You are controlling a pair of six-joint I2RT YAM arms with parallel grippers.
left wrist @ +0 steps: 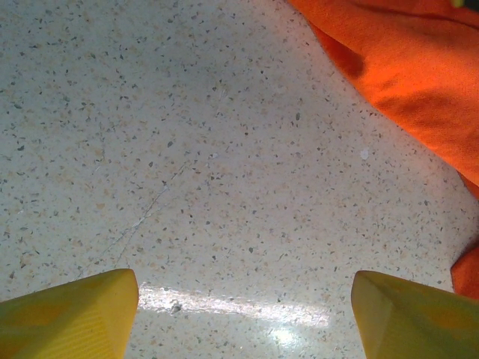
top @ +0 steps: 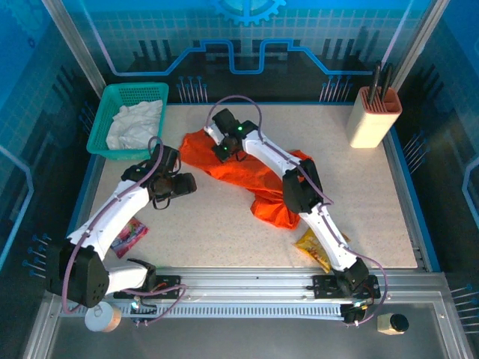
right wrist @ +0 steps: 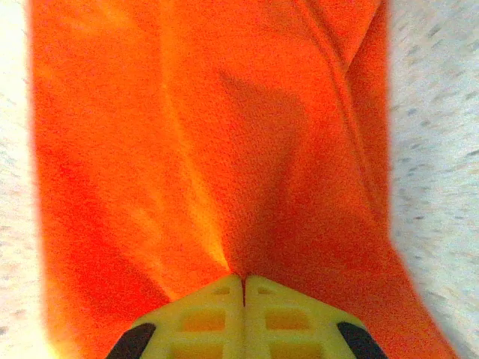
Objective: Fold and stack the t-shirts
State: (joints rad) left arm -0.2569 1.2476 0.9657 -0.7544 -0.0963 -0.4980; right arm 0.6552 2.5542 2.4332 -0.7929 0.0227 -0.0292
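The orange t-shirt (top: pixel 200 155) lies crumpled across the middle of the table, trailing down to the right. My right gripper (top: pixel 222 153) is at its upper left part. In the right wrist view the fingertips (right wrist: pixel 244 278) are pressed together with a fold of orange t-shirt (right wrist: pixel 194 134) pinched between them. My left gripper (top: pixel 187 183) hovers to the shirt's left. Its yellow fingers (left wrist: pixel 82 314) stand wide apart over bare table, gripper (left wrist: pixel 247 288) empty, the orange t-shirt (left wrist: pixel 419 82) at upper right. The white t-shirt (top: pixel 135 123) sits bunched in the green basket (top: pixel 135 88).
A yellow snack packet (top: pixel 314 247) lies by the right arm near the front edge. A pink packet (top: pixel 129 233) lies under the left arm. A beige holder with dark utensils (top: pixel 372 116) stands at the back right. Bare table (top: pixel 217 224) spans front centre.
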